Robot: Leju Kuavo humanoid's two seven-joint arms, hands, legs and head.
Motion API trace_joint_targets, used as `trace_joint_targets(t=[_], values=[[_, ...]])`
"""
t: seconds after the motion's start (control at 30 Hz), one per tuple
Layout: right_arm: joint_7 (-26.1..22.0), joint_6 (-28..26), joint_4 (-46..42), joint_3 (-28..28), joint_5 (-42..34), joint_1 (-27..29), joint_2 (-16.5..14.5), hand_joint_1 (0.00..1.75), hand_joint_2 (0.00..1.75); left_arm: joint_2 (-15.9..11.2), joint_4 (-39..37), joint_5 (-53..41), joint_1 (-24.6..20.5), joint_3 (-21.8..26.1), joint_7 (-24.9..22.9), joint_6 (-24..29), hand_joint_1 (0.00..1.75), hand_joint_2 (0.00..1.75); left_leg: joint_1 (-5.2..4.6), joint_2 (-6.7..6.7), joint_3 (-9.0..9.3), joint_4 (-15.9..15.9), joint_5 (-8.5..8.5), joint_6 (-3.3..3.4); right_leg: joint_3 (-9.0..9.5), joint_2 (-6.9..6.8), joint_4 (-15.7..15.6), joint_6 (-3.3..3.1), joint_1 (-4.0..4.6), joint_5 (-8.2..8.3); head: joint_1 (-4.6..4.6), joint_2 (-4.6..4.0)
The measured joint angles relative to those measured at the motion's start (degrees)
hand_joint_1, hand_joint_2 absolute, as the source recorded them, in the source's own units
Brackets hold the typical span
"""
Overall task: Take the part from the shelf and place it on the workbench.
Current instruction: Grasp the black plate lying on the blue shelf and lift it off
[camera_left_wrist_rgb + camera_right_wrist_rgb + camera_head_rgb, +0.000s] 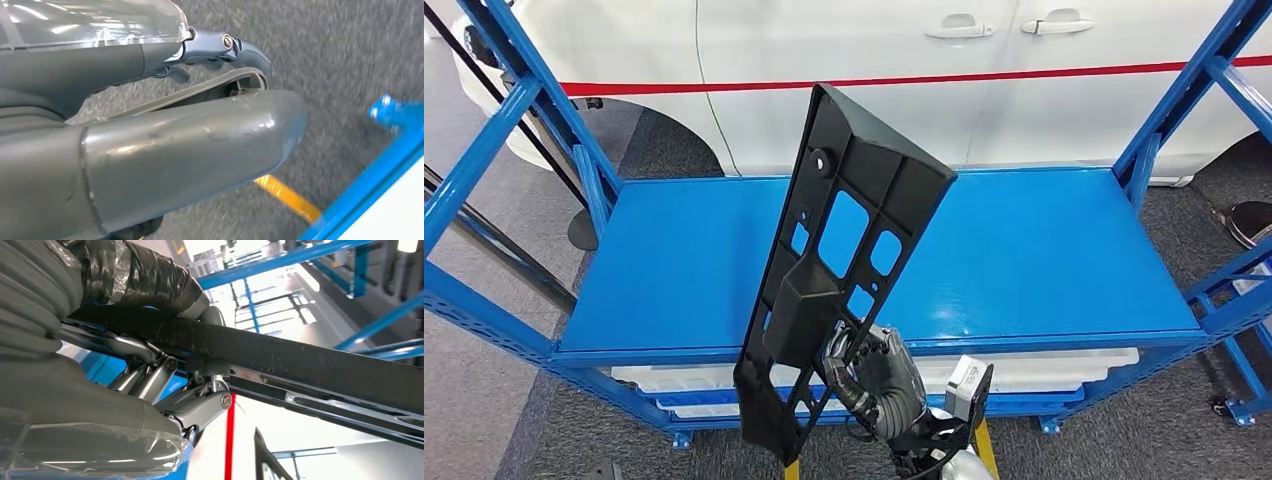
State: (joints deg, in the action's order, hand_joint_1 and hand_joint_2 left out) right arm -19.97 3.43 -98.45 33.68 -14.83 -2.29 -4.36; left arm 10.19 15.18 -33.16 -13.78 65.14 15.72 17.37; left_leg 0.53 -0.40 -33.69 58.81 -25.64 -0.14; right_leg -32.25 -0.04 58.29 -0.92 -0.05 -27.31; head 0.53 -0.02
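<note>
A: Where's the long black plastic panel with cut-out windows (834, 270)?

B: Off the blue steel shelf (1044, 260), gripped near its lower end by the right hand (869, 375), fingers (165, 377) clamped on its edge.

A: Its long axis?

B: Near upright, leaning over the shelf.

A: The left hand (150, 145)?

B: Low over the floor, holding nothing; I can't tell if it's spread or curled.

Right hand (869, 375) raised, fingers clamped, left hand (150, 145) hanging, spread or curled unclear

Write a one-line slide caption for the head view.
Right hand holds a long black plastic part upright over the blue shelf, a white car behind.
</note>
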Motion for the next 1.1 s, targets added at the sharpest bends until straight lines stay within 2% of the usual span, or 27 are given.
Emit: trace_joint_targets(t=[0.1,0.17,0.2,0.27,0.3,0.33,0.37,0.43,0.47,0.5,0.53,0.6,0.63,0.67,0.73,0.77,0.8,0.83,0.87,0.9,0.97,1.0,1.03,1.1], values=[[-0.2,1.9,1.3,0.0,-1.5,1.1,0.4,1.75,1.75,1.0,-0.4,-0.2,-1.0,-0.4,-2.2,1.0,0.00,0.00,-0.01,-0.07,0.18,-0.7,-0.08,0.97,-0.11,0.05,0.1,0.88,-0.01,-0.16,-0.01,0.00],[-0.6,3.1,2.2,0.0,-1.8,1.9,0.7,1.75,1.75,1.5,-0.6,-0.5,-2.2,-0.7,-4.1,2.1,0.00,0.00,0.22,-0.05,0.31,-1.2,0.22,1.80,-1.04,0.07,2.3,1.45,-0.10,-1.79,0.01,0.01],[-0.9,3.6,2.6,0.0,-1.8,2.2,0.8,1.75,1.75,1.7,-0.7,-0.6,-3.0,-0.9,-5.2,2.5,0.00,0.00,0.23,-0.02,0.32,-1.3,0.31,2.09,-2.32,0.08,5.1,1.65,-0.21,-3.38,0.01,0.01],[-1.4,4.9,3.2,-0.1,-1.3,2.7,1.1,1.75,1.75,1.8,-1.0,-0.9,-4.6,-1.1,-7.8,3.2,0.00,0.00,0.14,-0.01,0.20,-1.2,0.37,2.39,-6.07,0.08,12.6,1.92,-0.32,-6.78,0.00,0.00],[-1.6,5.5,3.5,-0.1,-0.9,3.0,1.3,1.75,1.75,1.8,-1.1,-1.0,-5.3,-1.2,-9.1,3.4,0.00,0.00,0.10,0.00,0.18,-1.1,0.38,2.41,-7.49,0.07,15.4,2.01,-0.38,-7.52,0.02,0.00],[-1.8,6.0,3.8,-0.1,-0.6,3.1,1.4,1.75,1.75,1.8,-1.2,-1.1,-6.0,-1.4,-10.3,3.4,0.00,0.00,0.08,0.00,0.16,-1.0,0.39,2.41,-8.03,0.07,16.2,2.05,-0.43,-7.17,0.02,0.00],[-2.0,6.5,4.0,-0.1,-0.4,3.2,1.5,1.75,1.75,1.8,-1.3,-1.1,-6.7,-1.5,-11.3,3.5,0.00,0.00,0.08,-0.01,0.15,-0.8,0.37,2.38,-7.46,0.06,14.8,2.02,-0.50,-5.75,0.02,0.01],[-2.4,7.7,4.3,-0.1,-0.3,3.3,1.6,1.75,1.75,1.8,-1.5,-1.0,-8.0,-1.8,-12.8,3.7,0.00,0.00,0.08,-0.05,0.09,-0.4,0.24,2.19,-4.06,0.06,7.6,1.78,-0.61,-1.81,0.02,0.01],[-2.8,8.4,4.4,-0.1,-0.2,3.3,1.7,1.75,1.75,1.9,-1.6,-0.9,-8.8,-1.8,-13.6,3.9,0.00,0.00,-0.03,-0.08,-0.04,-0.2,0.18,2.00,-2.59,0.07,4.2,1.60,-0.54,-0.42,0.01,0.01],[-3.2,9.1,4.4,-0.1,-0.3,3.3,1.7,1.75,1.75,1.9,-1.6,-0.9,-9.7,-1.9,-14.6,4.2,0.00,0.00,-0.12,-0.10,-0.22,0.0,0.20,1.72,-1.75,0.10,2.1,1.39,-0.44,0.36,0.00,0.00],[-3.5,9.7,4.4,-0.1,-0.3,3.3,1.7,1.75,1.75,1.9,-1.7,-1.0,-10.6,-1.9,-15.7,4.5,0.00,0.00,-0.21,-0.10,-0.42,0.1,0.29,1.42,-1.59,0.15,1.3,1.17,-0.31,0.53,0.00,0.00],[-4.0,10.6,4.5,-0.1,-0.3,3.3,1.8,1.75,1.75,1.8,-1.7,-1.3,-12.3,-2.0,-18.1,5.0,0.00,0.00,-0.23,-0.12,-0.69,0.0,0.61,0.71,-1.95,0.17,1.1,0.54,-0.25,1.06,0.00,0.01],[-4.1,11.1,4.5,-0.1,-0.3,3.3,1.8,1.75,1.75,1.8,-1.7,-1.5,-13.1,-2.0,-19.4,5.3,0.00,0.00,-0.15,-0.11,-0.92,0.3,0.24,0.40,-2.07,0.09,0.9,0.10,-0.33,1.40,-0.01,0.01],[-4.2,11.5,4.5,0.0,-0.3,3.2,1.8,1.75,1.75,1.8,-1.8,-1.7,-13.9,-2.1,-20.7,5.5,0.00,0.00,-0.06,-0.07,-1.39,1.4,-0.86,0.08,-2.26,-0.01,0.7,-0.37,-0.44,1.80,-0.01,0.01],[-4.3,12.2,4.5,0.0,-0.4,3.2,1.7,1.75,1.75,1.7,-1.8,-2.0,-15.3,-2.1,-22.6,5.8,0.00,0.00,0.12,0.04,-3.40,6.8,-5.09,-0.50,-2.90,-0.26,0.4,-1.01,-0.54,2.56,-0.03,0.01],[-4.3,12.4,4.6,0.1,-0.4,3.2,1.7,1.75,1.75,1.7,-1.9,-2.0,-15.8,-2.1,-23.1,5.9,0.00,0.00,0.17,0.06,-4.65,10.6,-7.41,-0.75,-3.36,-0.32,0.4,-1.14,-0.50,2.91,-0.03,0.01],[-4.3,12.5,4.6,0.1,-0.4,3.2,1.7,1.75,1.75,1.7,-2.0,-2.1,-16.2,-2.1,-23.4,5.9,0.00,0.00,0.21,0.07,-5.57,13.8,-9.02,-0.92,-3.85,-0.36,0.5,-1.17,-0.45,3.25,-0.03,0.01],[-4.3,12.6,4.7,0.1,-0.4,3.2,1.7,1.75,1.75,1.6,-2.0,-2.1,-16.4,-2.1,-23.5,5.9,0.00,0.00,0.21,0.07,-5.70,15.4,-9.67,-0.99,-4.34,-0.36,0.5,-1.18,-0.39,3.63,-0.03,0.01],[-4.3,12.6,4.8,0.1,-0.4,3.2,1.7,1.75,1.75,1.6,-2.0,-2.1,-16.5,-2.1,-23.6,5.9,0.00,0.00,0.20,0.07,-4.70,14.8,-9.23,-0.93,-4.80,-0.31,0.5,-1.14,-0.34,4.01,-0.03,0.01],[-4.4,12.6,4.8,0.1,-0.4,3.2,1.7,1.75,1.75,1.6,-2.0,-2.1,-16.6,-2.1,-23.6,5.9,0.00,0.00,0.18,0.07,-2.53,11.8,-7.93,-0.75,-5.19,-0.25,0.5,-1.05,-0.28,4.39,-0.03,0.01],[-4.4,12.8,4.9,0.1,-0.5,3.2,1.7,1.75,1.75,1.6,-2.0,-2.2,-17.2,-2.1,-23.8,5.8,0.00,0.00,-0.04,0.08,2.90,3.2,-5.33,-0.07,-5.74,-0.19,0.6,-0.71,-0.09,5.12,-0.03,0.01],[-4.5,12.9,4.8,0.2,-0.5,3.2,1.8,1.75,1.75,1.5,-2.0,-2.3,-17.6,-2.2,-24.2,5.8,0.00,0.00,-0.22,0.06,4.59,0.2,-4.56,0.26,-5.90,-0.23,0.6,-0.43,-0.02,5.44,-0.02,0.01],[-4.6,13.2,4.8,0.2,-0.5,3.2,1.8,1.75,1.75,1.5,-2.0,-2.5,-18.0,-2.2,-25.1,5.9,0.00,0.00,-0.41,0.05,5.29,-1.3,-4.23,0.55,-5.99,-0.30,0.6,-0.11,-0.01,5.76,-0.02,0.01],[-4.9,13.8,4.8,0.4,-0.6,3.2,1.8,1.75,1.75,1.3,-2.1,-3.1,-18.9,-2.4,-28.0,6.1,0.00,0.00,-0.56,0.01,4.90,-1.6,-3.46,1.07,-6.11,-0.39,0.4,0.61,-0.05,6.52,-0.01,0.01]])
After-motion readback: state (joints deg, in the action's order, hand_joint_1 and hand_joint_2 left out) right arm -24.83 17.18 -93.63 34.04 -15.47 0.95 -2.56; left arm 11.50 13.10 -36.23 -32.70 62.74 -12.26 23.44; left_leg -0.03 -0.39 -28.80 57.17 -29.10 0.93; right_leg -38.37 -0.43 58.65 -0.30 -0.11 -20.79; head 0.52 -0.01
